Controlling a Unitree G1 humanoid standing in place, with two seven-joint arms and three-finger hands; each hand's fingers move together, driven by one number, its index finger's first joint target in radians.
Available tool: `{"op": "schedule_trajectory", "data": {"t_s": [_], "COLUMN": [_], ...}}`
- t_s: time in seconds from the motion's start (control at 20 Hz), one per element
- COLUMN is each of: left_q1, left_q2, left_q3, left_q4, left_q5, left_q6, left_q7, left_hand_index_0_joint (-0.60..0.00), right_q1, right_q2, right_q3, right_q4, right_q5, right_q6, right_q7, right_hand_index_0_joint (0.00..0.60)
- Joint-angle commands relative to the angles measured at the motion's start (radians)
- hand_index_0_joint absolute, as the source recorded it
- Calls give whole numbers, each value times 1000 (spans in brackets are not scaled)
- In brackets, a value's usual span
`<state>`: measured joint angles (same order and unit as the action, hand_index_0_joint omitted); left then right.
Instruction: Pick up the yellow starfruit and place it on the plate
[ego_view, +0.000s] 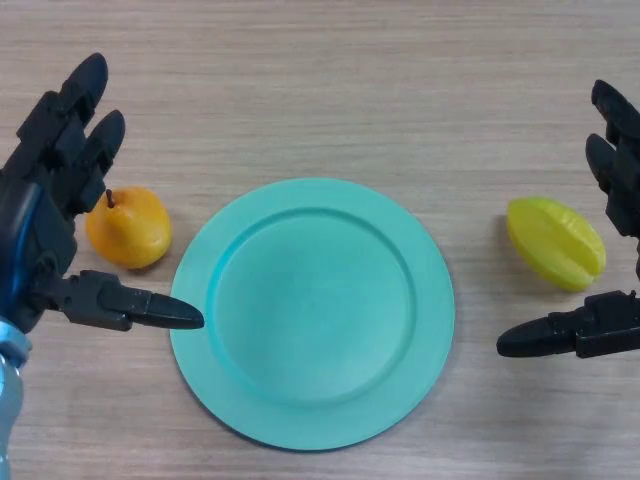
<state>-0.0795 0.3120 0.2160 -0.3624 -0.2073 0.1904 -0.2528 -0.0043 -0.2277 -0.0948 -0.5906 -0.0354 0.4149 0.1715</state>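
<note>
Right robot hand (612, 250) is spread open and holds nothing; the yellow starfruit (556, 243) lies on the tabletop (330, 90) between its thumb and fingers, untouched. Left robot hand (50, 200) likewise open, beside an orange pear (128, 228). Recommended: lower squarely, close across the ridges, then carry inward to the plate (312, 312).

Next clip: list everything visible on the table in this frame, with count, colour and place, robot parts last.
plate: one, teal, centre of the table, nothing on it.
starfruit: one, yellow, right of the plate, on the table.
pear: one, orange-yellow with a dark stem, left of the plate.
table: one, light wood grain, under everything.
left hand: one, black, open, at the left edge beside the pear.
right hand: one, black, open, at the right edge around the starfruit, not gripping it.
</note>
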Motion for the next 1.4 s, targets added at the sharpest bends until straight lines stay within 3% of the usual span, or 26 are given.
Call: {"op": "schedule_trajectory", "data": {"t_s": [0.05,0.4,0.7,1.1,1.4], "left_q1": [-31,-39,-22,4,14], "left_q2": [34,38,31,40,30], "left_q3": [47,45,50,94,94], "left_q4": [-46,-43,-59,-94,-92], "left_q5": [4,-6,-16,-46,-33], "left_q6": [-162,-164,-165,-118,-186], "left_q7": [19,14,2,-26,-1], "left_hand_index_0_joint": [0,0,0,0,0], "right_q1": [-28,-28,-99,-240,-342], "right_q2": [-29,-29,-49,-97,-135], "right_q3": [-38,-39,-25,-14,-12], "right_q4": [-45,-27,120,568,901], "right_q5": [16,3,-65,-210,-264], "right_q6": [-156,-175,-280,-573,-752], "right_q7": [-47,-51,-83,-159,-243], "right_hand_index_0_joint": [0,0,0,0,0]}}
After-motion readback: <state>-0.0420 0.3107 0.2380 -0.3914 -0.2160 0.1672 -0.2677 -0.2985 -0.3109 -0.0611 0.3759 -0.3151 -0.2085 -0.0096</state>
